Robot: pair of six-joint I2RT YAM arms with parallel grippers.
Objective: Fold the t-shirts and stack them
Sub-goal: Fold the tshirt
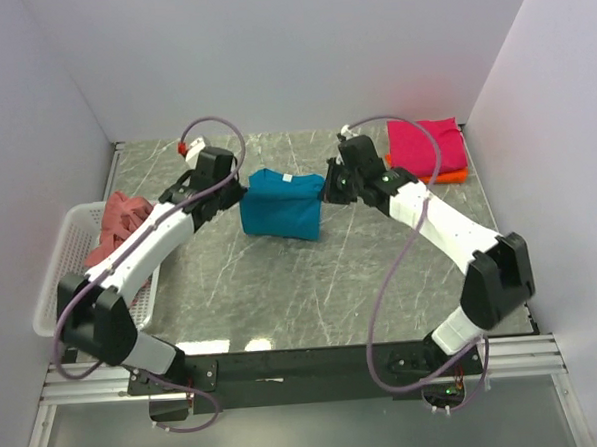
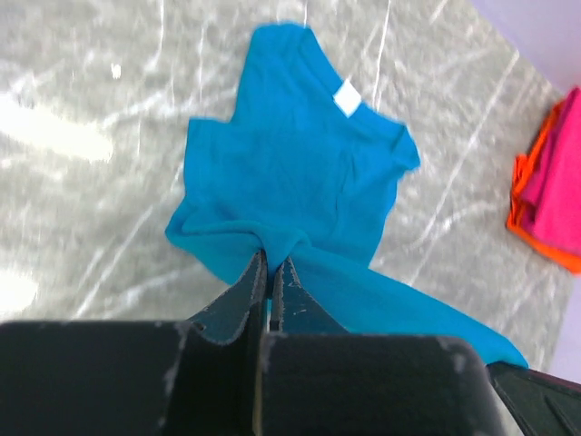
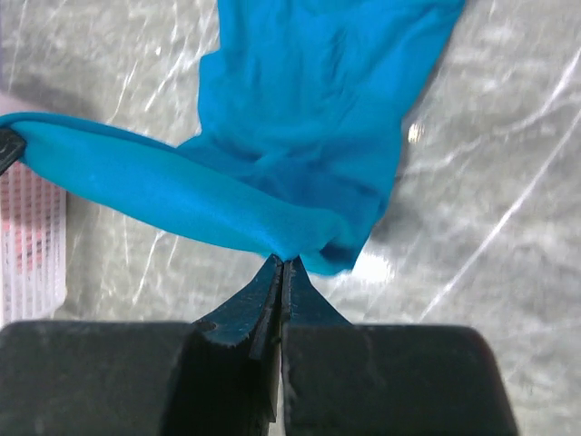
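Grey marbled tabletop (image 1: 282,294) is occupied at centre by the teal-blue t-shirt (image 1: 281,206), stretched between the arms: one edge is pinched in the left gripper (image 2: 270,268), the opposite edge in the right gripper (image 3: 281,265); the magenta t-shirt (image 1: 425,145) is stacked on the orange t-shirt (image 1: 458,176), far right

The middle t-shirt (image 1: 281,209) is stretching between the two claws, the left claw (image 1: 241,193) gripping its left edge and the right claw (image 1: 324,190) its right edge, over the table (image 1: 282,294). Behind the right claw and off to its right, the stacked t-shirts (image 1: 427,147) are lying one on another. Left of the left claw, the basket (image 1: 65,266) is sitting at the table's edge, the bunched t-shirt (image 1: 123,221) lying in its far end.
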